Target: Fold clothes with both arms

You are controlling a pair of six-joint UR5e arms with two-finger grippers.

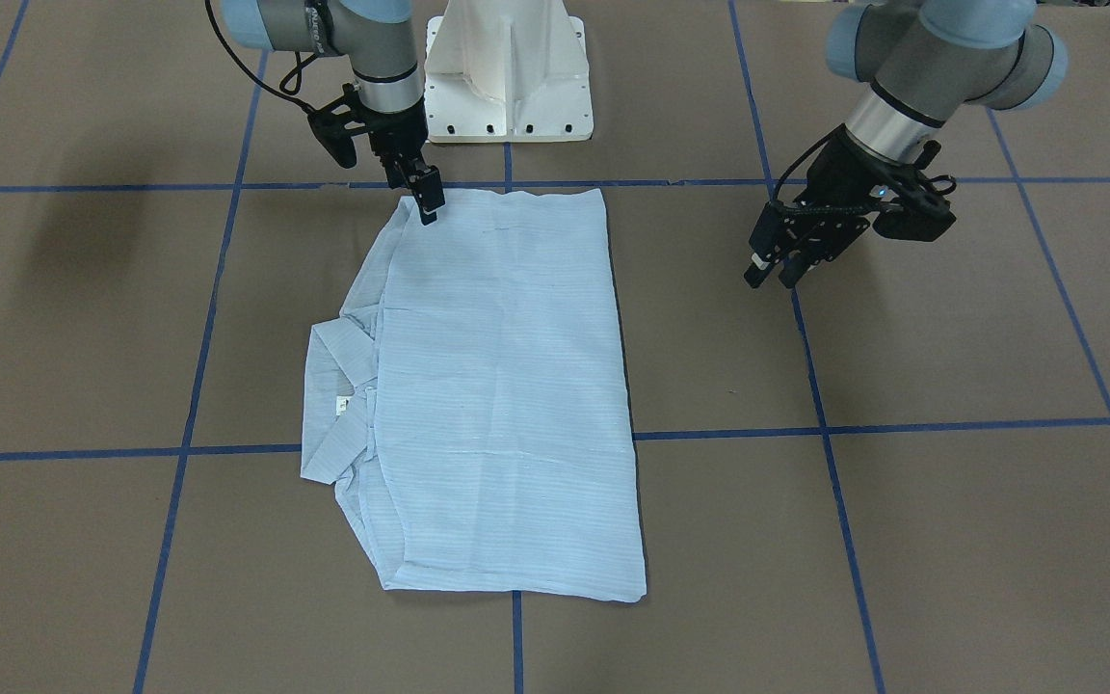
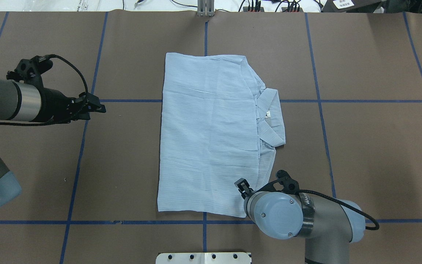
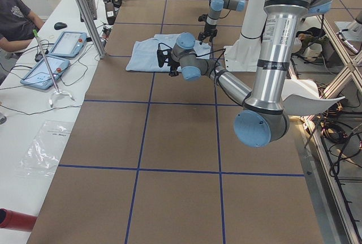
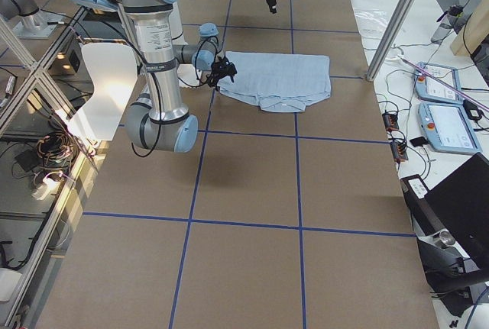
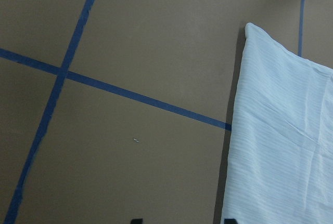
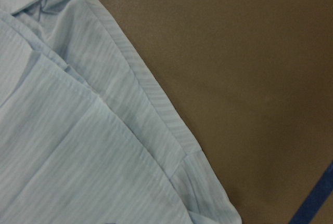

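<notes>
The clothes are one pale blue striped shirt (image 1: 507, 386) (image 2: 211, 139), lying flat on the brown table and folded into a long rectangle. Its collar and white neck label (image 1: 343, 403) stick out on the side under my right arm. My right gripper (image 1: 428, 207) points down at the shirt's corner nearest the robot base. Its fingers are apart, not holding cloth. The right wrist view holds only that corner of the shirt (image 6: 78, 146), lying flat. My left gripper (image 1: 773, 275) (image 2: 99, 108) hovers open and empty, well off the shirt's other long edge (image 5: 281, 146).
The white pedestal base (image 1: 507, 87) stands just behind the shirt. Blue tape lines (image 1: 815, 386) grid the brown table. A side bench with tablets (image 3: 54, 57) and a seated person (image 3: 14, 20) runs along the far edge, with metal posts (image 3: 85, 15) beside it.
</notes>
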